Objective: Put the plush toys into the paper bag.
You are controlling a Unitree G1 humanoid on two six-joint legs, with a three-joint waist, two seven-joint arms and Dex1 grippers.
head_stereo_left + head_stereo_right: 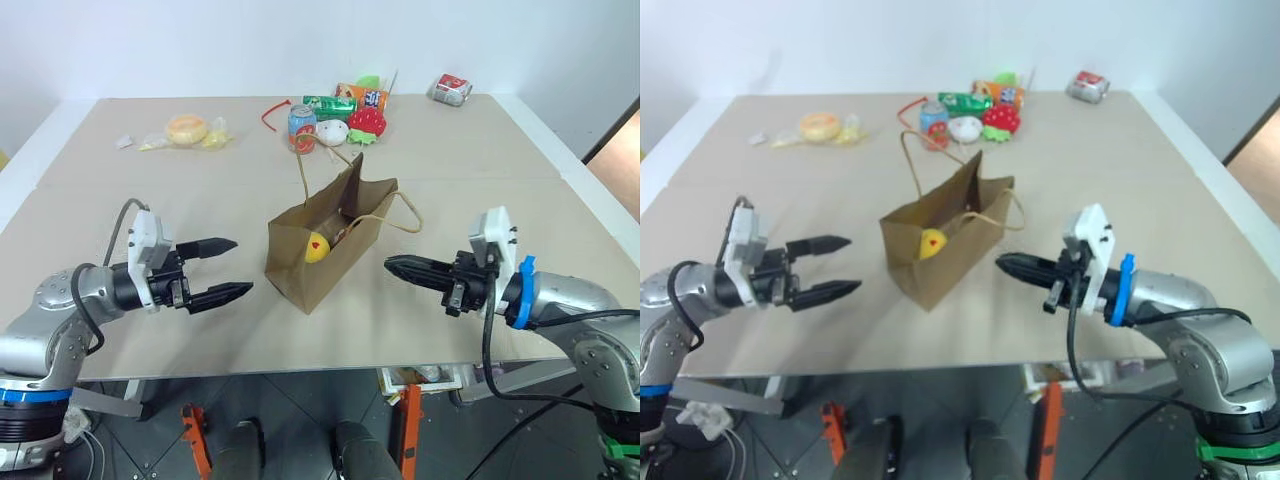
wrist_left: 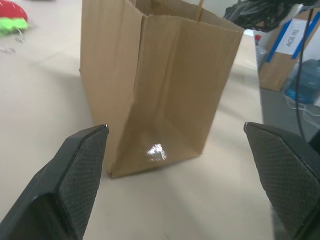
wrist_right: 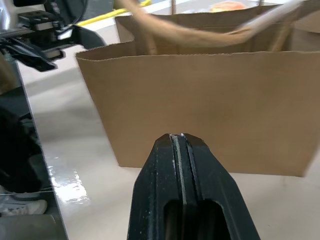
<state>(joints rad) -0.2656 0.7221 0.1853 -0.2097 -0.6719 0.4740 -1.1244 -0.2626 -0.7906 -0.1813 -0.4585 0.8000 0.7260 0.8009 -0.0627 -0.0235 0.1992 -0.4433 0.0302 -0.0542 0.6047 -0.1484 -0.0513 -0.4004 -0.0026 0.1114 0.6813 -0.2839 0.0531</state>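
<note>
The paper bag point(image 1: 330, 255) stands upright on the table point(image 1: 120, 200) near its near edge, about midway between the two arms, mouth open upward. Seen from above, its long axis runs diagonally, from the near left corner toward the far right, so one narrow end faces the near left and the other points toward the far right. One twisted cord handle point(image 1: 305, 165) loops up over the far side, the other point(image 1: 400, 212) droops to the right.

Inside the bag, toward its left end, lies the yellow plush toy point(image 1: 317, 247), round, with a small red mark facing up. A darker shape sits beside it deeper in the bag, but what it is cannot be made out.

The left gripper point(image 1: 222, 268) hangs to the left of the bag, apart from it, roughly level and pointing right toward the bag's narrow end; its two black fingers point(image 2: 82, 165) are spread wide with nothing between them. The right gripper point(image 1: 400, 266) hangs to the right of the bag, just beside its broad side without touching, pointing left; its fingers point(image 3: 182, 170) are pressed together and hold nothing.

At the far side of the table sits a cluster: a drink can point(image 1: 302, 128), a small white round plush point(image 1: 334, 131), a red strawberry plush point(image 1: 367, 122) and some snack packets point(image 1: 362, 97). Far left lies a wrapped bun point(image 1: 187, 129), far right a small crumpled packet point(image 1: 450, 89)
</note>
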